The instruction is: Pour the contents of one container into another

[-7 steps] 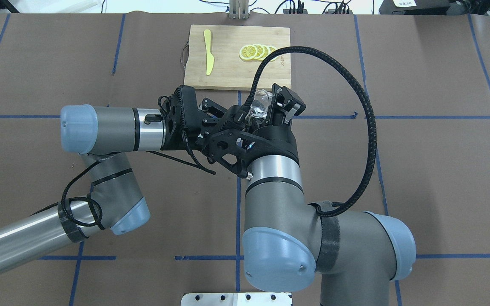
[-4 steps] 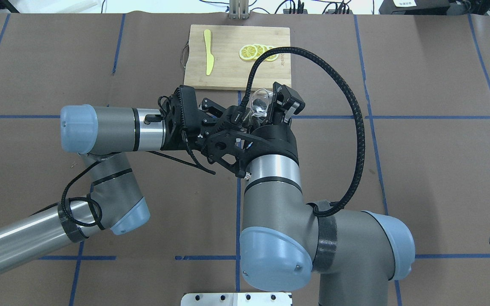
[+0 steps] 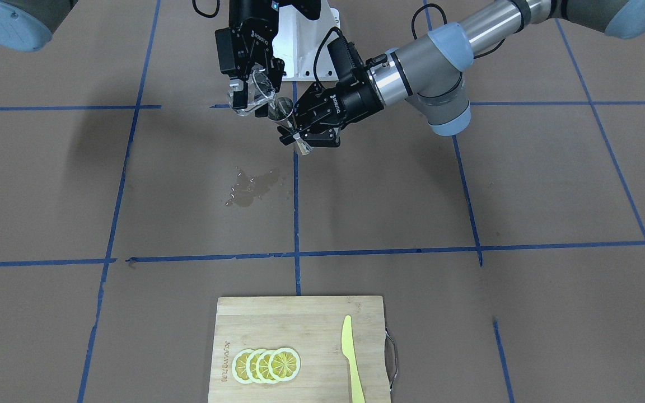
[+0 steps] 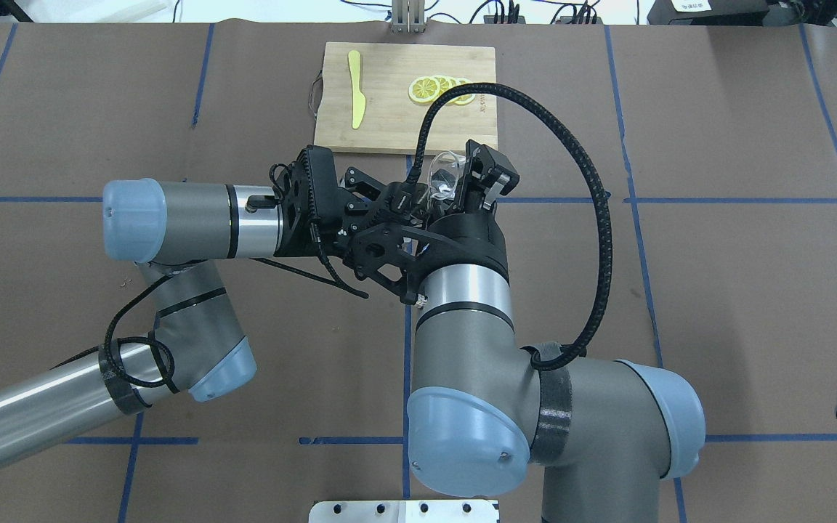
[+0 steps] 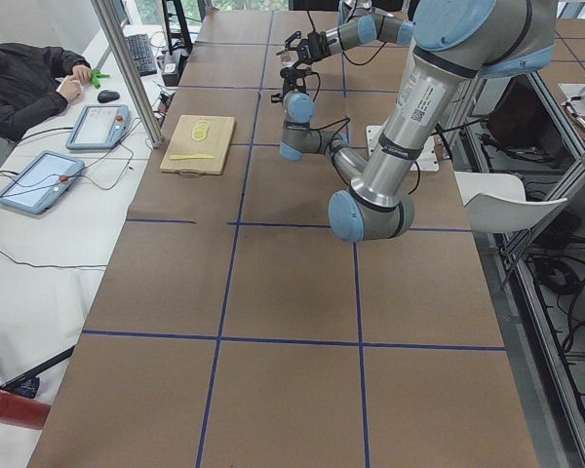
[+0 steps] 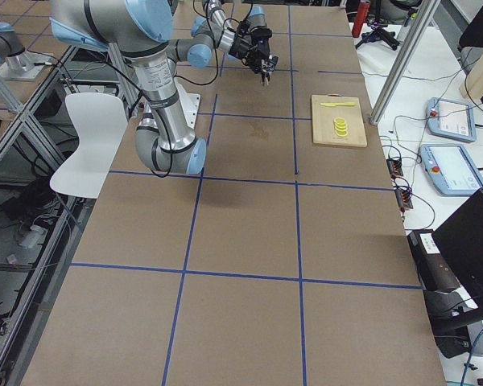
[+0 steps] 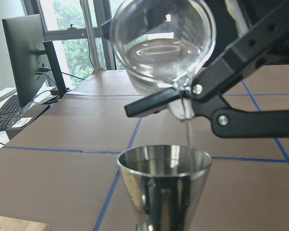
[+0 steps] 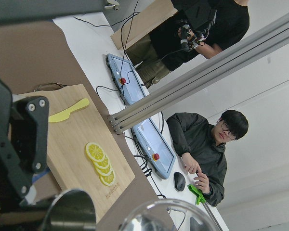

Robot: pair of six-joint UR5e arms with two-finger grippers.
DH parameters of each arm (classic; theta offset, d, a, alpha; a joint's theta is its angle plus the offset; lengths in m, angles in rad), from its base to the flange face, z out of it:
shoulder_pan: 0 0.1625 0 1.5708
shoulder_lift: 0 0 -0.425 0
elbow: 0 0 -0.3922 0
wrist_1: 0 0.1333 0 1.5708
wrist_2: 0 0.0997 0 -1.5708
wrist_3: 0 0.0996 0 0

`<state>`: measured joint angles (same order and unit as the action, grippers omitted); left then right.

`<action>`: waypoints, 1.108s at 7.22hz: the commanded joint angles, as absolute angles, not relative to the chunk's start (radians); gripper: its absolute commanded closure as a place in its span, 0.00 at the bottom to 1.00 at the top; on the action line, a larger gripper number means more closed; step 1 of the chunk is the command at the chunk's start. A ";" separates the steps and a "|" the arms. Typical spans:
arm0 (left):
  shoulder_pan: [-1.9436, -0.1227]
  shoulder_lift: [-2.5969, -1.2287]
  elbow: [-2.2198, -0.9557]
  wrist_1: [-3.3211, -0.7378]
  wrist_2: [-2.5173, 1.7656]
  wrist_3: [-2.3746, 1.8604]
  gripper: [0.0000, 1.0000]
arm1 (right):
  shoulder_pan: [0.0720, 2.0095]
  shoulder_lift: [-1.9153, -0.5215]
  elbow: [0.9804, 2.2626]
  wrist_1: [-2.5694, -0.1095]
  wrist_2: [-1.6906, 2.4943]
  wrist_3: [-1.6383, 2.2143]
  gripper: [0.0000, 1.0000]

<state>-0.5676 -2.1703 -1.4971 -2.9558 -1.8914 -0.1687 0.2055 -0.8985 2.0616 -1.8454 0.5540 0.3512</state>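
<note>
My right gripper [image 3: 248, 96] is shut on a clear glass beaker [image 3: 261, 89], held in the air and tipped toward the left arm. In the left wrist view the beaker [image 7: 161, 43] hangs above a steel jigger [image 7: 164, 187], and a thin stream of water [image 7: 189, 137] runs from its lip into the cup. My left gripper [image 3: 294, 134] is shut on the jigger [image 3: 282, 111] at its waist and holds it upright, mouth just under the beaker's spout. From overhead the beaker [image 4: 442, 176] shows between the two wrists; the jigger is hidden there.
A wet spill [image 3: 252, 187] marks the brown table in front of the grippers. A wooden cutting board [image 3: 311, 319] with lemon slices [image 3: 266, 365] and a yellow knife [image 3: 351, 358] lies at the operators' side. Both arms crowd the table's middle [image 4: 455, 290].
The right wrist has turned a little, tipping the beaker further, and its cable loop has swung left. The left arm with the jigger has stayed still.
</note>
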 commanded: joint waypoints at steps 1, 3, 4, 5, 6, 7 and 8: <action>-0.568 -2.169 -1.499 -2.956 -1.891 -0.169 1.00 | 0.206 -0.897 2.059 -1.845 0.552 0.341 1.00; -0.568 -2.169 -1.499 -2.956 -1.891 -0.169 1.00 | 0.207 -0.897 2.059 -1.845 0.552 0.337 1.00; -0.568 -2.169 -1.499 -2.956 -1.891 -0.169 1.00 | 0.209 -0.896 2.059 -1.845 0.552 0.322 1.00; -0.568 -2.169 -1.499 -2.956 -1.891 -0.169 1.00 | 0.210 -0.894 2.059 -1.845 0.551 0.321 1.00; -0.566 -2.169 -1.499 -2.956 -1.891 -0.169 1.00 | 0.212 -0.894 2.059 -1.845 0.552 0.321 1.00; -0.566 -2.169 -1.499 -2.956 -1.891 -0.169 1.00 | 0.213 -0.894 2.059 -1.844 0.551 0.319 1.00; -0.566 -2.169 -1.499 -2.956 -1.891 -0.169 1.00 | 0.213 -0.893 2.059 -1.845 0.551 0.316 1.00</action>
